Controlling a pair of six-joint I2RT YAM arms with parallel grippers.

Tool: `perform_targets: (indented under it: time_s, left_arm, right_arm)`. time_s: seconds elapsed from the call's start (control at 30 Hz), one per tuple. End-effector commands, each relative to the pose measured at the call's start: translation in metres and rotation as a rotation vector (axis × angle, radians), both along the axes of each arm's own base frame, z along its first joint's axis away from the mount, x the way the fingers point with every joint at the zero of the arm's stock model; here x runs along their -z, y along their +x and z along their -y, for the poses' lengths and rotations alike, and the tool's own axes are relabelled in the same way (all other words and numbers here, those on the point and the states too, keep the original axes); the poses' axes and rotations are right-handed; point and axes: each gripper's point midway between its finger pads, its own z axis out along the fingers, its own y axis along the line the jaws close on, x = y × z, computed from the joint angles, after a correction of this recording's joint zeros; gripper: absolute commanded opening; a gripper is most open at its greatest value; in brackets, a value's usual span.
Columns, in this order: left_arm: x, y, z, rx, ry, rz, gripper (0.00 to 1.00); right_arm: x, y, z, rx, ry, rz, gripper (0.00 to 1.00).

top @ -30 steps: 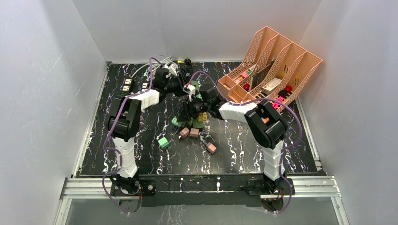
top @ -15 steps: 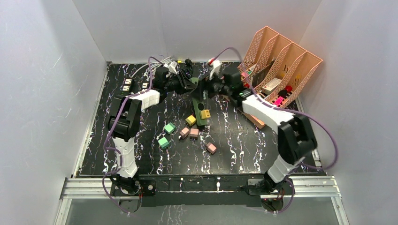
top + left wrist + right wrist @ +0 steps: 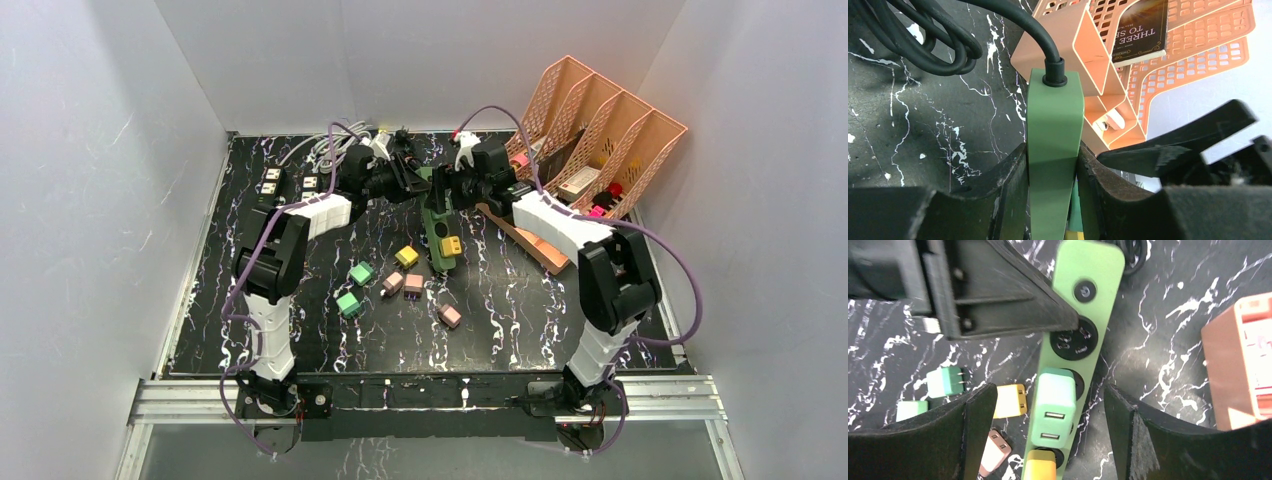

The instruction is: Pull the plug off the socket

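Note:
A green power strip (image 3: 438, 228) lies on the black marbled table, its black cord at the far end. My left gripper (image 3: 412, 178) is shut on the strip's cord end (image 3: 1054, 135). In the right wrist view the strip (image 3: 1093, 275) carries a mint green USB plug (image 3: 1055, 407) and a yellow plug (image 3: 1044, 466) below it, with an empty socket (image 3: 1074, 343) above. My right gripper (image 3: 1050, 432) is open, hovering above the mint plug with a finger on each side of the strip, not touching it. It shows in the top view (image 3: 447, 192) beside the left gripper.
Loose plugs lie left of the strip: yellow (image 3: 406, 257), green (image 3: 361, 273) (image 3: 347, 304), pink (image 3: 413, 284) (image 3: 450, 316). A peach file rack (image 3: 580, 130) stands at the back right. White power strips (image 3: 270, 181) and coiled cords sit at the back left.
My right arm swung from over the loose plugs to the back, then settled above the strip. The strip shifted slightly right. The left gripper stayed on its cord end.

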Motion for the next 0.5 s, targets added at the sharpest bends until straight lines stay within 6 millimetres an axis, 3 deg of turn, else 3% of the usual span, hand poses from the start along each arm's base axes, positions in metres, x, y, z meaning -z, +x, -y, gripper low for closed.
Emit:
perform_targets:
  time_s: [0.0, 0.13, 0.2, 0.27, 0.37, 0.47]
  left_arm:
    - [-0.041, 0.012, 0.008, -0.001, -0.069, 0.103, 0.0]
    - [-0.042, 0.015, 0.009, -0.009, -0.073, 0.102, 0.0]
    - [-0.043, 0.017, 0.009, -0.014, -0.077, 0.104, 0.0]
    - [-0.044, 0.019, 0.01, -0.016, -0.082, 0.105, 0.0]
    - [-0.045, 0.023, 0.012, -0.016, -0.092, 0.107, 0.0]
    - [-0.049, 0.031, 0.011, -0.033, -0.096, 0.123, 0.0]
  right_arm:
    - [-0.006, 0.011, -0.003, 0.015, -0.005, 0.006, 0.83]
    - [0.011, 0.011, -0.004, 0.007, -0.023, -0.029, 0.76]
    - [0.016, 0.011, -0.004, 0.007, -0.03, -0.04, 0.68]
    - [0.019, 0.012, -0.004, 0.009, -0.037, -0.043, 0.46]
    - [0.012, 0.018, -0.002, 0.02, -0.047, -0.013, 0.01]
    - [-0.008, 0.029, -0.001, 0.03, -0.067, 0.047, 0.0]
